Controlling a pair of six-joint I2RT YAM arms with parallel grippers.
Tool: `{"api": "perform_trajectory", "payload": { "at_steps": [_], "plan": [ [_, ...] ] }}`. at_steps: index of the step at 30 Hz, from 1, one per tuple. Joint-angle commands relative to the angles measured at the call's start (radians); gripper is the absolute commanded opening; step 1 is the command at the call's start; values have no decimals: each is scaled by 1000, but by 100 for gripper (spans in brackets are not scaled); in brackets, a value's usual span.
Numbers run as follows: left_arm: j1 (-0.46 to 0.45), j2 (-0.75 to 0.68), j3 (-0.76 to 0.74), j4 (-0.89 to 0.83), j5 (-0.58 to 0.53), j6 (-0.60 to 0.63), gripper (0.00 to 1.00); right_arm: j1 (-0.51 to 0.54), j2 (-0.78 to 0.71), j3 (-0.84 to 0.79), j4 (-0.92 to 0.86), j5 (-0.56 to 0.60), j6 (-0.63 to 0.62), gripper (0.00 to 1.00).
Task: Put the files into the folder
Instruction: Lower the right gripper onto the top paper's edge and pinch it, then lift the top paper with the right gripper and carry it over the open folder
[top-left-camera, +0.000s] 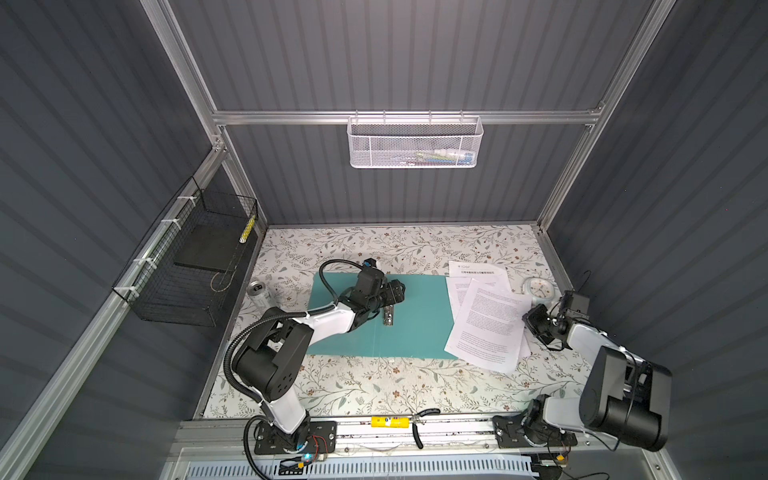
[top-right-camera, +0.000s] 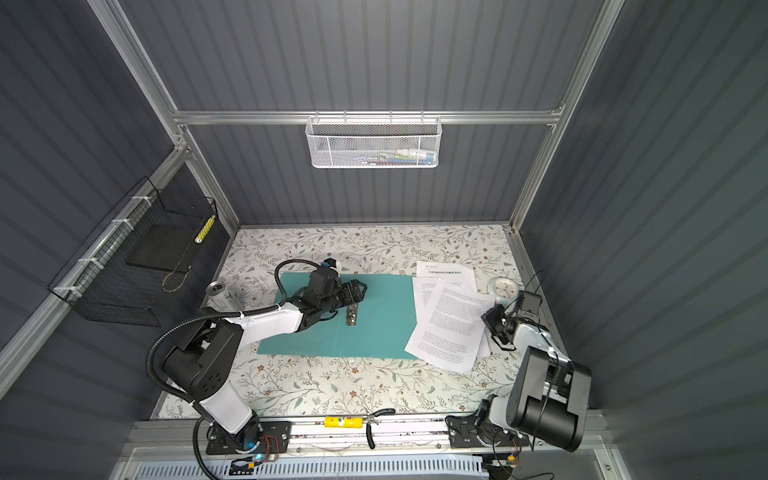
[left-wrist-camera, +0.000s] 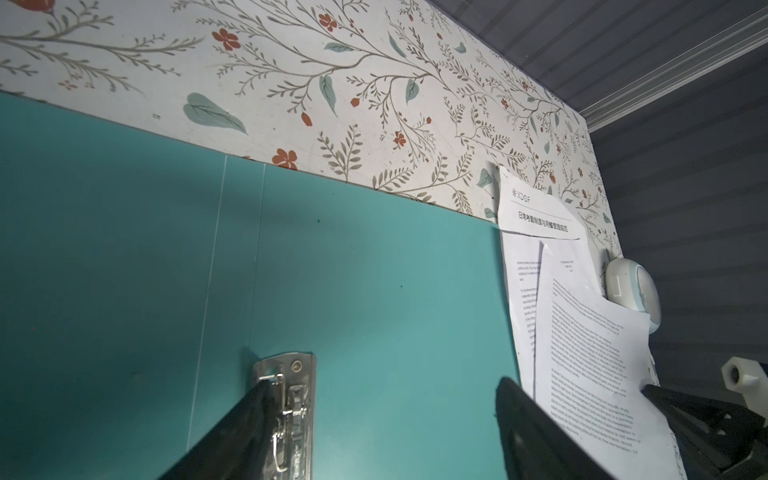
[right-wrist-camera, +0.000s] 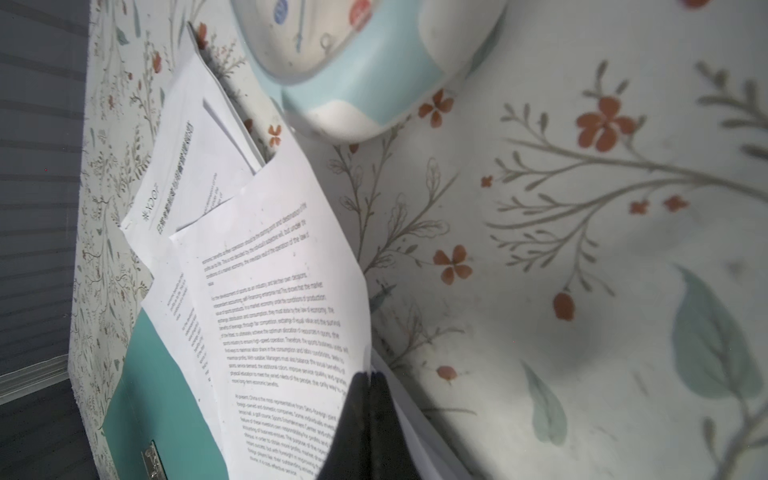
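The teal folder (top-left-camera: 415, 328) (top-right-camera: 382, 332) lies open and flat on the flowered table, its metal clip (top-left-camera: 388, 316) (left-wrist-camera: 293, 399) near the middle fold. My left gripper (top-left-camera: 395, 291) (left-wrist-camera: 384, 386) hovers open over the clip, one finger in front of the clip and nothing between the two. The files (top-left-camera: 486, 324) (top-right-camera: 451, 324) (left-wrist-camera: 582, 340) are three overlapping printed white sheets, fanned across the folder's right edge and the table. My right gripper (top-left-camera: 530, 322) (right-wrist-camera: 368, 376) is shut on the right edge of the top sheet (right-wrist-camera: 270, 299), which is lifted slightly off the sheets below.
A white and pale-blue clock (top-left-camera: 538, 289) (right-wrist-camera: 365, 83) lies just right of the files, close to my right gripper. A drink can (top-left-camera: 258, 291) stands left of the folder. A black wire basket (top-left-camera: 187, 266) hangs on the left wall, a white mesh basket (top-left-camera: 415, 143) on the back rail.
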Motion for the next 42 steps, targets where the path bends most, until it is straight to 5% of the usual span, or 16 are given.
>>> {"api": "perform_trajectory", "payload": {
  "at_steps": [1, 9, 20, 35, 42],
  "plan": [
    [7, -25, -1, -22, -6, 13, 84, -2, -62, -11, -7, -28, -8, 0],
    [7, -80, 24, -78, -19, 41, 84, 38, -255, -1, -50, -127, 9, 0],
    [19, -305, 28, -278, -43, 89, 84, 370, -398, 249, -212, -9, 75, 0],
    [31, -587, -70, -419, -232, 156, 85, 788, -62, 586, -49, 77, 117, 0],
    [39, -693, -95, -438, -346, 207, 82, 884, 134, 771, 8, -17, 165, 0]
  ]
}}
